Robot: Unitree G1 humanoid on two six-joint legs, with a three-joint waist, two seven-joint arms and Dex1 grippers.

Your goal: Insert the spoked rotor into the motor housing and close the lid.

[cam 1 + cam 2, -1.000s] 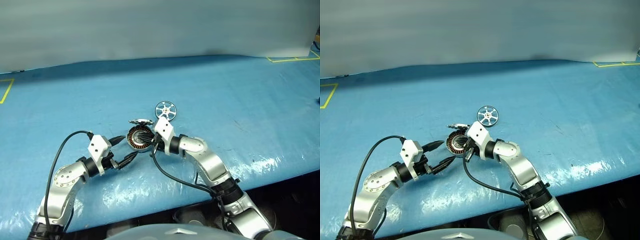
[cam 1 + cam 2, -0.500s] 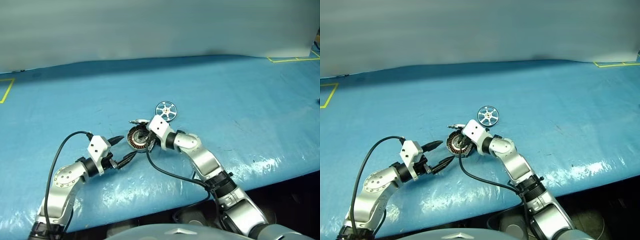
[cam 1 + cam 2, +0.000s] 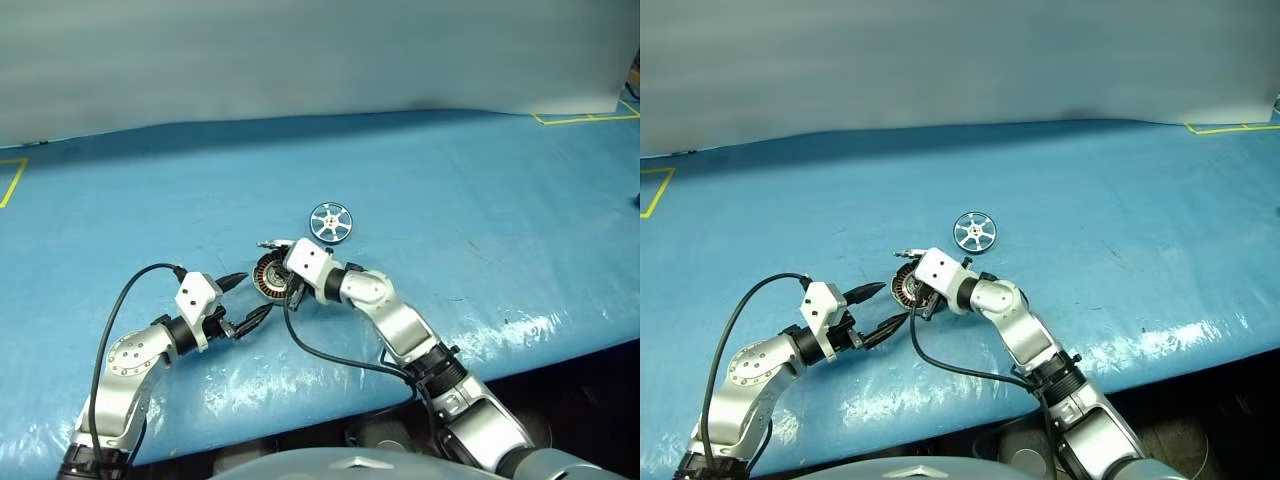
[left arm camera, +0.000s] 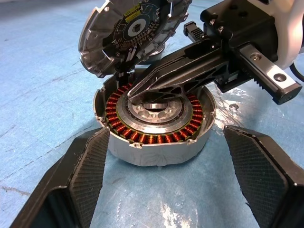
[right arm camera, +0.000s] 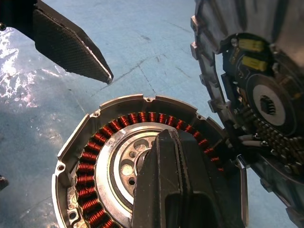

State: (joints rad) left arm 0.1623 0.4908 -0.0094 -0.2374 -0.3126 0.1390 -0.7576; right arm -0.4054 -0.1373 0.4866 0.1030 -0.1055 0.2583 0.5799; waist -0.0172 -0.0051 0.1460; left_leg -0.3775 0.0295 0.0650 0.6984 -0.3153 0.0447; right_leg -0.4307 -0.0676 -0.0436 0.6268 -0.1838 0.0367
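The motor housing lies on the blue table, its copper windings showing. Its lid stands open, tilted up at the far rim. My right gripper is shut, and its tips rest over the housing's central hub with nothing held. From the left, my left gripper is open, with one finger on each side of the housing's near wall and not touching it. The spoked rotor, a small silver wheel, lies flat on the table just beyond and to the right of the housing.
The blue table cover stretches wide on every side. Yellow tape marks sit at the far right corner and the left edge. The front edge runs close behind my right forearm. Black cables loop from both wrists.
My right wrist has rolled and its white block has slid a little to the left over the housing. The left gripper, rotor and lid have stayed put.
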